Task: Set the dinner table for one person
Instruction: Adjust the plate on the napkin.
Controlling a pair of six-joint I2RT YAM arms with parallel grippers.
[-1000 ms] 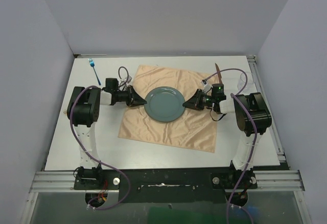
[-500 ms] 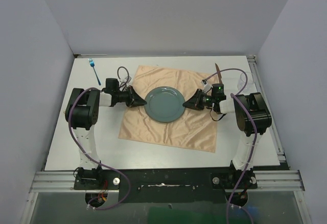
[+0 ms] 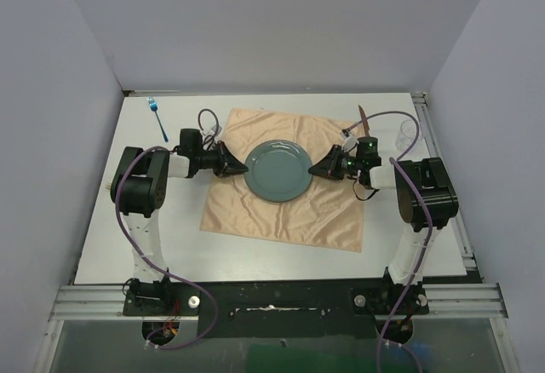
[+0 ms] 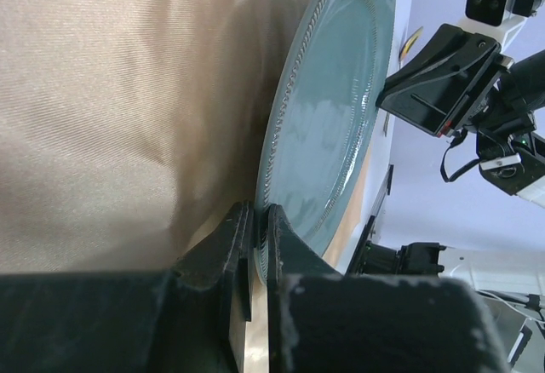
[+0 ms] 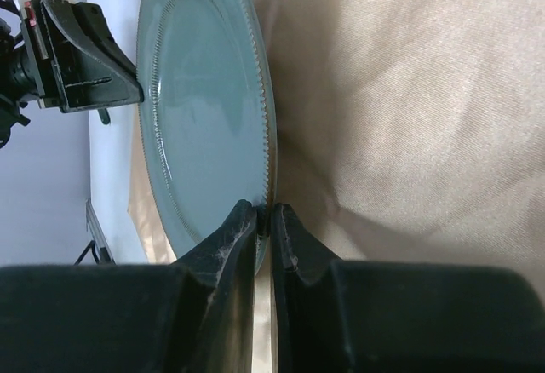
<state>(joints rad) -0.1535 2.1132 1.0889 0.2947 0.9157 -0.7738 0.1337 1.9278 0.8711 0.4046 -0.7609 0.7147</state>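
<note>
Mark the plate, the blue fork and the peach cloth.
plate (image 3: 277, 169): top view, centre of its face.
blue fork (image 3: 159, 122): top view, middle of its handle.
peach cloth (image 3: 281, 220): top view, bare near part in front of the plate.

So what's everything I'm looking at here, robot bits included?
plate: one, teal, over the middle of the cloth, gripped at two opposite rims
cloth: one, peach-orange, spread on the middle of the table
fork: one, blue, far left of the table, off the cloth
knife: one, brown, far right, by the cloth's corner
table: one, white, under everything
left gripper: one, black, shut on the plate's left rim
right gripper: one, black, shut on the plate's right rim
</note>
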